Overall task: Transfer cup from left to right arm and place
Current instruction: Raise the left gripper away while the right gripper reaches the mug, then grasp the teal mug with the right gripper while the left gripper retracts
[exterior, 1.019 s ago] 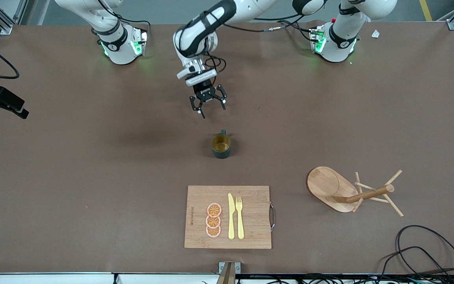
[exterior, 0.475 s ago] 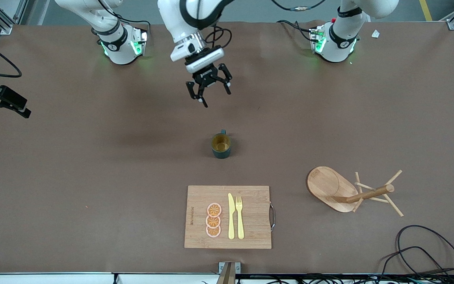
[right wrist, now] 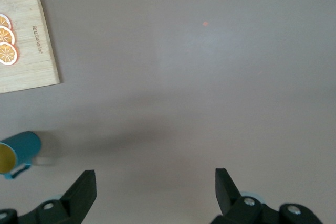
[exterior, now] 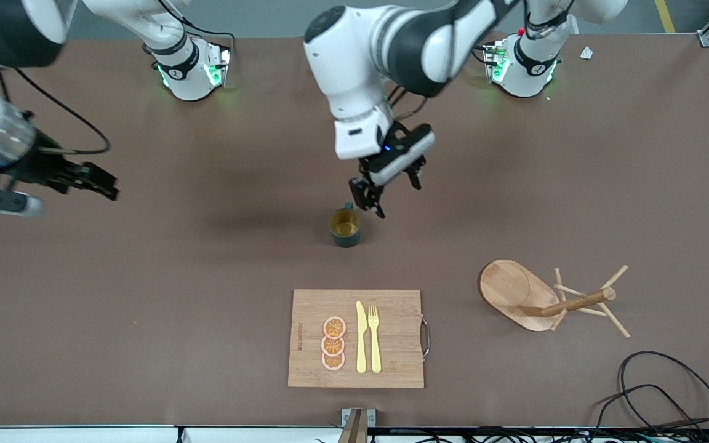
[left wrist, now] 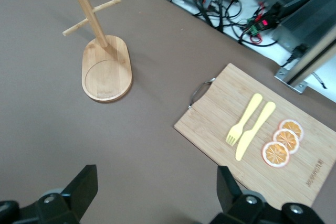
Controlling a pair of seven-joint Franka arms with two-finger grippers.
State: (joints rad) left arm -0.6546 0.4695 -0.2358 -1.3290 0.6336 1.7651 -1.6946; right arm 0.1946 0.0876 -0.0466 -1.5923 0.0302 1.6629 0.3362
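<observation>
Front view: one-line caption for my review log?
Left gripper, open, hangs high in the air, behind and to the right of the upright cup mid-table; right gripper, open, moves in over the table from the right arm's end.

Brown table (exterior: pixel 145 295): cup (exterior: pixel 345 227), board (exterior: pixel 356 338), rack (exterior: pixel 545 296)

Left arm: we reach it from its base at our edge of the bench out toward the bench's middle, elbow raised, wrist bent down.
Left gripper (exterior: pixel 386 192): we hold it in the air over the middle of the bench, pointing down and tilted; fingers (left wrist: pixel 81 186) spread apart, nothing between them.
Right arm: we extend it along the bench edge at the right arm's end.
Right gripper (exterior: pixel 93 183): we move it through the air over the bench, inward of that edge; fingers (right wrist: pixel 84 189) spread wide, nothing held.
</observation>
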